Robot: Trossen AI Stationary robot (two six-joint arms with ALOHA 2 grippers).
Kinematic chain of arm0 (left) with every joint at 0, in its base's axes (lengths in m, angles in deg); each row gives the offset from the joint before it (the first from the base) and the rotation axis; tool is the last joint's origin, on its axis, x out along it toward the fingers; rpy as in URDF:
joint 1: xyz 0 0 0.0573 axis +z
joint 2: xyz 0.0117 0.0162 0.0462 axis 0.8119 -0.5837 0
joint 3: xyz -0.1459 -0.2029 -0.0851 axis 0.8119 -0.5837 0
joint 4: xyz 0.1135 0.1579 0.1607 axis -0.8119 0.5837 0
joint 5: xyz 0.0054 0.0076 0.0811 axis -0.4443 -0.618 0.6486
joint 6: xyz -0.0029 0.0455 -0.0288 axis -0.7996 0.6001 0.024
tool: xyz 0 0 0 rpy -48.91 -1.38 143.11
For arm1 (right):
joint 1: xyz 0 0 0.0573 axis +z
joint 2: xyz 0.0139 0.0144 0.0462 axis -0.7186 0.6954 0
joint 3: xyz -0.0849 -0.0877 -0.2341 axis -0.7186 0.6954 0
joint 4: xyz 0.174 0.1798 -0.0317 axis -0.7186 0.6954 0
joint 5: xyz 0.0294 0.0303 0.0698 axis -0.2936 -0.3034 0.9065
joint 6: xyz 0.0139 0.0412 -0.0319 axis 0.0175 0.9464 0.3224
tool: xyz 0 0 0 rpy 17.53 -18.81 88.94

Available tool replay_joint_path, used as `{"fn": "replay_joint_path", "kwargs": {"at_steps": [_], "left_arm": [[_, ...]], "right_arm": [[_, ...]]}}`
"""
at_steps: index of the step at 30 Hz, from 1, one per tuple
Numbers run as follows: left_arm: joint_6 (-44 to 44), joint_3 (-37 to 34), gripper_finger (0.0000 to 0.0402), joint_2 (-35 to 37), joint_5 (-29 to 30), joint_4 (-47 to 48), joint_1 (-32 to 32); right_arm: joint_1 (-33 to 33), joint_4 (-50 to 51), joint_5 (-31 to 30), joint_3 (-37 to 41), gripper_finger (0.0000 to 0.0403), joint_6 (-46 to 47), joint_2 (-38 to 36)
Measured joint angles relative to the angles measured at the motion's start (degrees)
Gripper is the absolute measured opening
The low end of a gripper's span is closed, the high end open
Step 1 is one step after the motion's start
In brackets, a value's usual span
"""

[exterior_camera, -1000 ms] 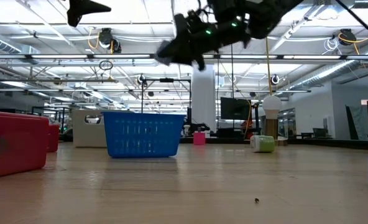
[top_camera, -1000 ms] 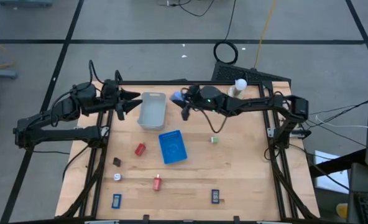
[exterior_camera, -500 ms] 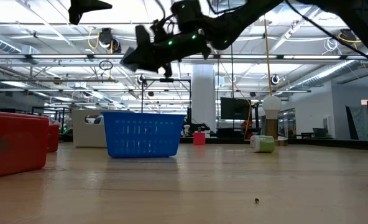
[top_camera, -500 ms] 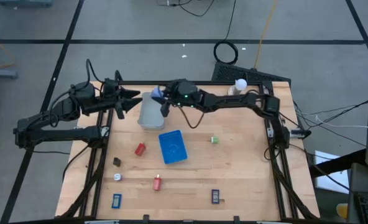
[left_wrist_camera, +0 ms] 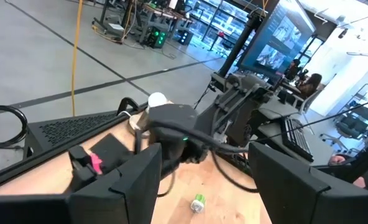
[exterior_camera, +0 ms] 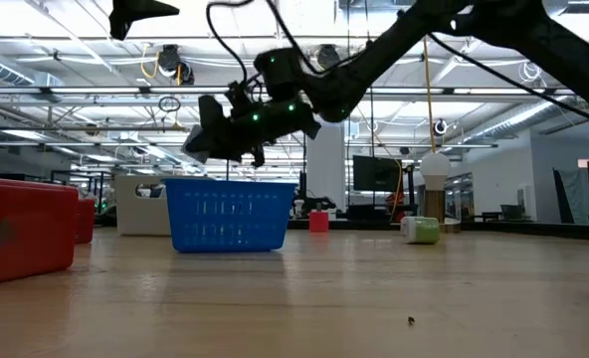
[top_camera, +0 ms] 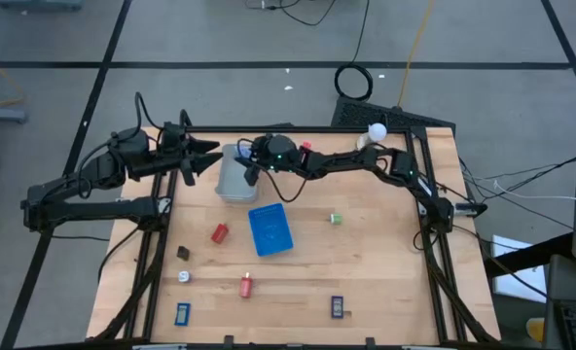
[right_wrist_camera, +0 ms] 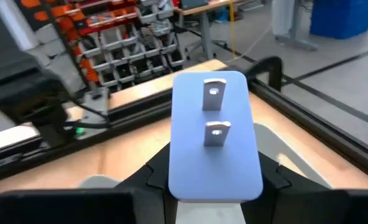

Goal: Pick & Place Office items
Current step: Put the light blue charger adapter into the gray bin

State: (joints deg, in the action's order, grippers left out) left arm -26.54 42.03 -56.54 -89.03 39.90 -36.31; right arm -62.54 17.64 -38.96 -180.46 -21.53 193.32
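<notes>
My right tool (top_camera: 246, 158) is reaching across the upper middle of the high view, hanging over the grey tray (top_camera: 232, 185) — its fingers are clamped together on a pale blue piece (right_wrist_camera: 215, 137) with two small metal prongs, which fills the centre of the right wrist view. In the low view that tool (exterior_camera: 203, 139) is hanging well above the table (exterior_camera: 304, 298), over the blue basket (exterior_camera: 229, 215). My left tool (top_camera: 210, 156) is waiting at the upper left of the high view, just beside the tray's left edge, with its fingers standing apart and nothing between them. The other office items are lying on the table in the high view: a red piece (top_camera: 219, 232) left of the blue basket (top_camera: 270, 229), a green one (top_camera: 336, 219) right of it, a brown one (top_camera: 183, 253) and a white one (top_camera: 184, 276) at lower left, another red one (top_camera: 246, 286) at lower centre, and two dark blue ones — one at the bottom left (top_camera: 182, 313), one at the bottom right of centre (top_camera: 337, 307). A white knob (top_camera: 376, 131) is standing at the table's upper right edge.
</notes>
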Motion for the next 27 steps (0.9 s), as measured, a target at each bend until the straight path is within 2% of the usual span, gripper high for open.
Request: {"fn": "replay_joint_path", "kwargs": {"at_steps": [5,9,27], "left_arm": [[-0.4,0.0,0.0244,0.0,0.0,0.0,0.0],[-0.4,0.0,0.0244,-0.1,0.0,0.0,0.0],[-0.6,0.0,0.0243,-0.1,1.0,0.0,0.0]], "right_arm": [[-1.6,-1.3,-2.2,0.0,0.0108,-0.2,1.1],[-2.7,-0.6,-1.3,0.0,0.0108,0.1,1.4],[-0.9,0.8,-1.2,0.0,0.0108,-2.3,1.3]]}}
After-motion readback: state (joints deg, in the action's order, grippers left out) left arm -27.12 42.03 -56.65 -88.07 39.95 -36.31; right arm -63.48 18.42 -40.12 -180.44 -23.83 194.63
